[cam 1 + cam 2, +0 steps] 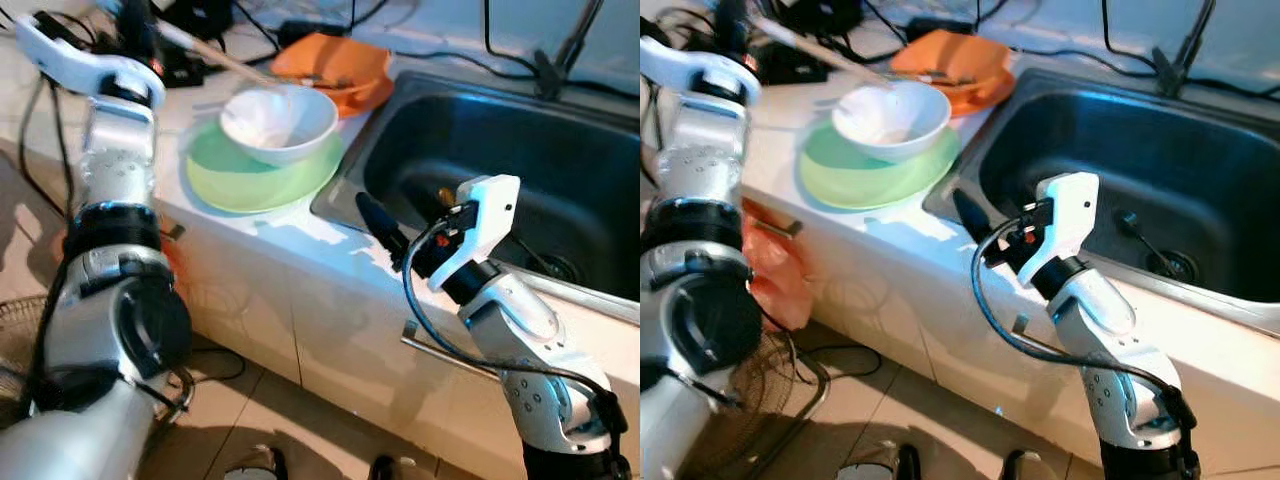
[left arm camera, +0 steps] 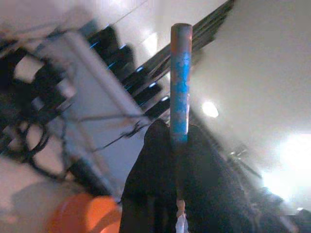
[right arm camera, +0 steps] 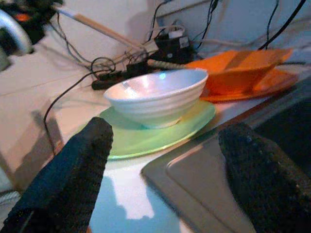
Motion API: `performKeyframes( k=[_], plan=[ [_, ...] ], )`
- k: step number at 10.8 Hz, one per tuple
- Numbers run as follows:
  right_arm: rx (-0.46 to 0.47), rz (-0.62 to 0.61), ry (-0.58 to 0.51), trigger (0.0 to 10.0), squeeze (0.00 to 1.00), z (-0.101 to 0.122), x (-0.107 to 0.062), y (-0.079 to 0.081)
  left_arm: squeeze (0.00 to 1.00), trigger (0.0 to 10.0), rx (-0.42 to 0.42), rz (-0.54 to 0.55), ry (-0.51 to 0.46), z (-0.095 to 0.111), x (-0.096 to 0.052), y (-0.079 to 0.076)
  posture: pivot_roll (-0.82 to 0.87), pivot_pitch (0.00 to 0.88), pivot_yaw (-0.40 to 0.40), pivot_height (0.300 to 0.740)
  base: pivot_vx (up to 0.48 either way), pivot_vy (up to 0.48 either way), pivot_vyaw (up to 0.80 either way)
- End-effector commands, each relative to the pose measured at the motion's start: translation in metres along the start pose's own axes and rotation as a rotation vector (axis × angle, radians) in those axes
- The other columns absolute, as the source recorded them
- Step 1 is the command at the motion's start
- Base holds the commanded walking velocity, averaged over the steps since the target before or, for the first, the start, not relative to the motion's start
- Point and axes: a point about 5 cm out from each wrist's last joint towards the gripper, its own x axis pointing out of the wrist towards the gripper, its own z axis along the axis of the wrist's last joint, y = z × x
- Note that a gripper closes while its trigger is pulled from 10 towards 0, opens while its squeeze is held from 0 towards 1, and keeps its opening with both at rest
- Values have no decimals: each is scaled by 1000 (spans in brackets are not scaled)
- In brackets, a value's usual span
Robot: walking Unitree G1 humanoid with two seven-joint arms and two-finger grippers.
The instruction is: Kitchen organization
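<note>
— Where's the crockery?

— A white ribbed ceramic bowl [image 1: 278, 122] sits on a pale green round plate [image 1: 245, 180] on the white countertop [image 1: 300, 235]. At one o'clock from the bowl lies an orange angular plastic dish [image 1: 340, 68] on an orange plate, and at three o'clock of the green plate is the dark steel sink basin [image 1: 520, 170].

— And the left gripper [image 2: 179, 145]?

— Raised at eleven o'clock from the bowl, near a tangle of black cables [image 1: 190, 25]. Its black fingers are clamped on a long thin stick [image 2: 181, 77], a chopstick by the look of it, which slants from the gripper towards the bowl, its far end above the rim.

— The right gripper [image 3: 165, 160]?

— At five o'clock from the bowl, over the counter edge by the sink's near left corner. In the right wrist view its two black fingers [image 3: 73, 170] stand wide apart with nothing between them, pointing at the bowl and plate.
</note>
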Motion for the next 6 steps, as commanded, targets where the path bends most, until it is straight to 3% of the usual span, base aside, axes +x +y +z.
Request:
performKeyframes(
  k=[1,4,6],
  plan=[
    [-17,0,-29,10000,0,5,2,-2,0,0,-1,-4,24,-4,-3,-3,6,31,69,740,0,0,0],
    [18,-50,-62,10000,0,8,10,-10,0,0,8,-52,186,-43,-45,-9,27,27,64,740,0,0,0],
    [144,-130,-39,10000,0,1,19,-16,0,0,-32,-60,198,-56,-50,-18,35,30,57,740,0,0,0]
  ],
)
